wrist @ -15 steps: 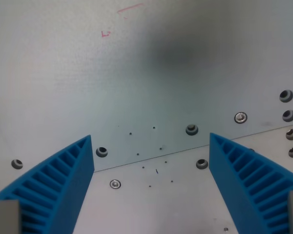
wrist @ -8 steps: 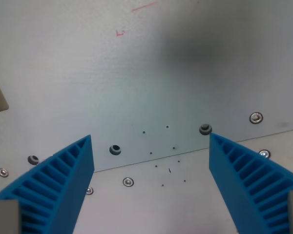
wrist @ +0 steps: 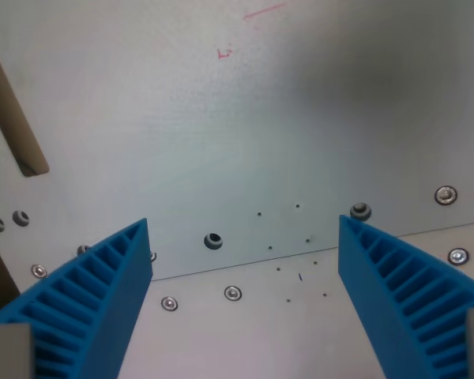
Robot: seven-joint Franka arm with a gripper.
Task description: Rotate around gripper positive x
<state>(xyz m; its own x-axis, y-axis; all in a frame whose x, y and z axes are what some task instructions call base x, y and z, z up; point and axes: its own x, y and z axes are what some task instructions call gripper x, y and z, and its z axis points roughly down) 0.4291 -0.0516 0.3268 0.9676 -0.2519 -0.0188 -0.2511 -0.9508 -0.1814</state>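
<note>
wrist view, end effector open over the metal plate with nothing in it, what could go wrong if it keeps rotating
1. The blue fingers hang well above the metal plate; sinking while tilting could dip a fingertip into it or catch a raised screw head.
2. A tan bar stands at the wrist view's left edge; a swing that way might clip it.
3. The end effector is open and empty, so nothing can drop; contact is the main worry.

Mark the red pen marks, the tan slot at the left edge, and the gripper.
red pen marks (wrist: 225, 53): wrist view, on the small lower scribble.
tan slot (wrist: 16, 126): wrist view, mid-length of the beige strip.
gripper (wrist: 245, 268): wrist view, midway between the blue fingertips, jaws wide apart.
</note>
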